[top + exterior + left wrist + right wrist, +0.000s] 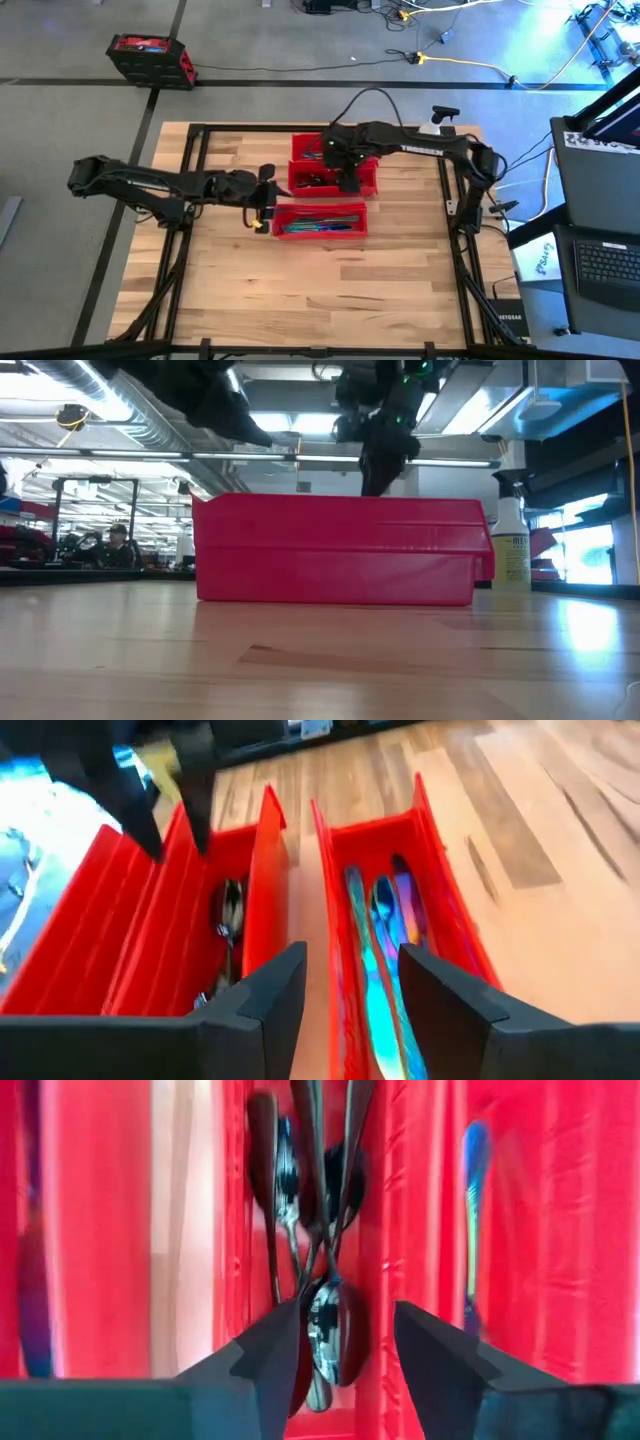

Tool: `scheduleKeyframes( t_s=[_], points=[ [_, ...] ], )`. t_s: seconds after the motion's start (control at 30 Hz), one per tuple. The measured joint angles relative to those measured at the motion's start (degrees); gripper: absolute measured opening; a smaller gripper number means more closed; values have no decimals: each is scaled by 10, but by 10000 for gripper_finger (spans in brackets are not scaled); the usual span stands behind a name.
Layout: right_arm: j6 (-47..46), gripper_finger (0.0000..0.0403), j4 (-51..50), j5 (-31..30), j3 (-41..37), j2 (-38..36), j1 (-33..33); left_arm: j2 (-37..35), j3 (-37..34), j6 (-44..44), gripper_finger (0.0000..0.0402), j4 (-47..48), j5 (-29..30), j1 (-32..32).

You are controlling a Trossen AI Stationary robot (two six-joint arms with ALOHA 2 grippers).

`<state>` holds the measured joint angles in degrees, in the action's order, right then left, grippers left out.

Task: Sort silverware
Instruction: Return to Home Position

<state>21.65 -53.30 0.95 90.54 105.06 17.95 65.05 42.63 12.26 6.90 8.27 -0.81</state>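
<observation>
Three red bins lie side by side mid-table: far, middle and near. Iridescent silverware lies lengthwise on the near bin's floor. Dark spoons lie piled in the middle bin. My right gripper hangs over the middle bin, pointing steeply down, fingers open just above the spoon bowls. My left gripper hovers off the left end of the near bin, fingers open with nothing between them.
A clear spray bottle stands beyond the bins in the low view. Bare wooden tabletop spreads toward the near edge. A black frame runs around the table. One iridescent piece lies in the bin beside the spoons.
</observation>
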Motion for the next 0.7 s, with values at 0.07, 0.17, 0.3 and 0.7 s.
scheduleKeyframes(
  t_s=[0.07, 0.17, 0.3, 0.7],
  points=[
    [-5, 147, 9, 1, 0, -19, -7, -25, 0, -25, 146, 44, 13, -14],
    [-22, 141, -4, 17, 0, -47, -27, -59, 0, -73, 146, 143, 56, -46],
    [-43, 127, -38, 27, 0, -72, -71, -89, 0, -130, 146, 274, 86, -95],
    [-96, 11, -122, 121, -43, -111, -170, -22, -49, -181, 80, 281, 41, -133]
  ],
)
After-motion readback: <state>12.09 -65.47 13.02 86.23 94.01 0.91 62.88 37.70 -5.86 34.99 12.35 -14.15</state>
